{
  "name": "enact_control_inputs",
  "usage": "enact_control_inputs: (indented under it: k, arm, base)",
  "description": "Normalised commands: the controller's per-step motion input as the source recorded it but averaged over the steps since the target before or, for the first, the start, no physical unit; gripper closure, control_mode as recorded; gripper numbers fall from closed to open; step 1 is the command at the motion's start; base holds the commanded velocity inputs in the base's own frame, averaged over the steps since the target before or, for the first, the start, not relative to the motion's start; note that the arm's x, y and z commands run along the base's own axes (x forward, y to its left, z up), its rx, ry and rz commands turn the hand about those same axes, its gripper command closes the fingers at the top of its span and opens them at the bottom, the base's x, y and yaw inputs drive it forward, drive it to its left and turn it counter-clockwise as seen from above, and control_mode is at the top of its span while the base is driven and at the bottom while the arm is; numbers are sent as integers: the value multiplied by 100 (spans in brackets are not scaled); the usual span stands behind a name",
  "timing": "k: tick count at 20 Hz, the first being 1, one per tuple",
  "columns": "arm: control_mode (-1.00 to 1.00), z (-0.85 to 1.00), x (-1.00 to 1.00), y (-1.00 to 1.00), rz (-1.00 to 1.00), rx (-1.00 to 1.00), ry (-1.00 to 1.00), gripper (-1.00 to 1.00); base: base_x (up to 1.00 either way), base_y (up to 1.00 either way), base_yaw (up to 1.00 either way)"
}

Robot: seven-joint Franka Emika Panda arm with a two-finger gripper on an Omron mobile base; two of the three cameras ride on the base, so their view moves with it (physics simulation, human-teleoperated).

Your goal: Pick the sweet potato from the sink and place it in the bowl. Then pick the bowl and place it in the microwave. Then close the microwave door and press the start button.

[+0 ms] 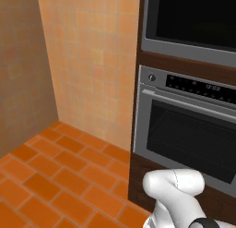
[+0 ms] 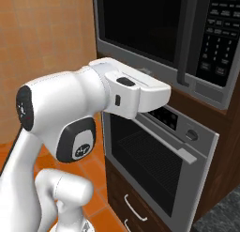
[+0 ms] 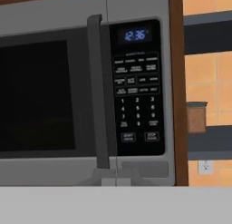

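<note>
1. Grey, blurred shapes at the bottom middle of the hand view are probably the tips of the claw (image 3: 116, 177), though I cannot tell how far apart they stand or whether they hold anything.
2. Straight ahead of the claw is the microwave (image 3: 86, 96), its door (image 3: 38, 94) apparently shut flush, with the vertical handle (image 3: 100, 91) just above the tips.
3. Just right of the handle sits the keypad (image 3: 137, 98); the start button (image 3: 128, 137) appears to be lower-left in its bottom row, beside a stop key (image 3: 152, 136) (labels too small to read).
4. Risk: the claw lines up with the handle rather than the button, so a straight push could hit the handle or the wrong key.
5. Below the claw is the steel oven (image 2: 161, 165).
6. Hidden: the dark glass conceals whether the bowl and sweet potato are inside.
</note>
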Motion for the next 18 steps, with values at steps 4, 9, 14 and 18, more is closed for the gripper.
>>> enact_control_inputs:
  k: [4, 9, 14, 18]
  arm:
    - [-100, 0, 20, -16, 0, 0, 3, 100]
    - [-100, 0, 8, -44, 0, 2, 0, 100]
    - [-100, 0, 9, -21, 0, 1, 0, 100]
    - [-100, -1, 22, -23, 0, 0, 0, 100]
  base:
    - [0, 0, 0]
    - [0, 0, 0]
    - [0, 0, 0]
    - [0, 0, 0]
